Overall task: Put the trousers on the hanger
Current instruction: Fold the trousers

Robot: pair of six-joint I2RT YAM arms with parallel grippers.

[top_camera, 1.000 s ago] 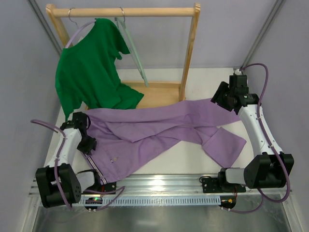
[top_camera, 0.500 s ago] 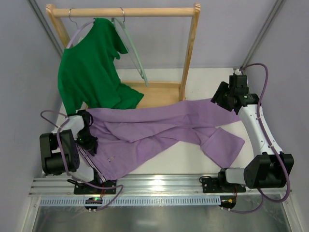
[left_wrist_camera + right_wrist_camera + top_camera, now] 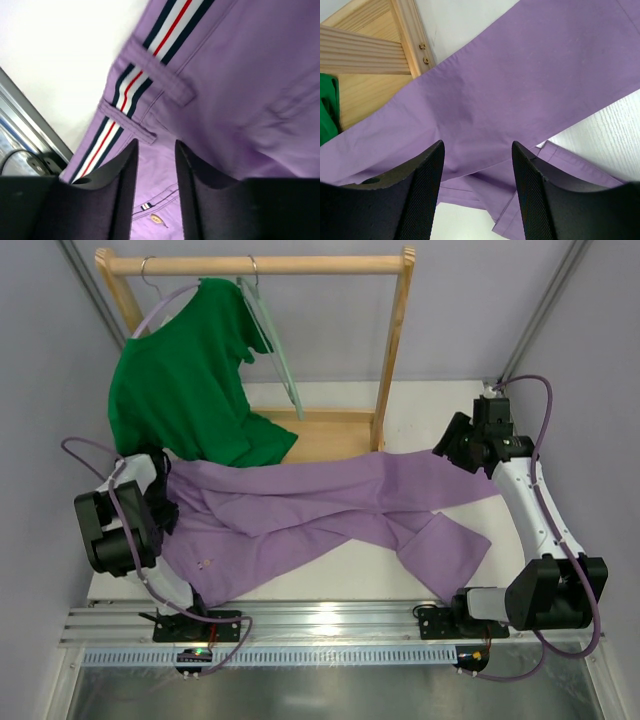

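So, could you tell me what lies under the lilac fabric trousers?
The lilac fabric trousers lie on the white table and overlap the wooden rack base; anything else beneath is hidden.

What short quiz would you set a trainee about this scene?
1. True or false: the trousers already hang on the pale grey-green hanger.
2. What hangs on the lavender hanger? A) a green T-shirt; B) a purple jacket; C) nothing.
3. Name the side: which pincer stands wide open above a trouser leg?

Key: 1 false, since they lie spread on the table; 2 A; 3 the right pincer.
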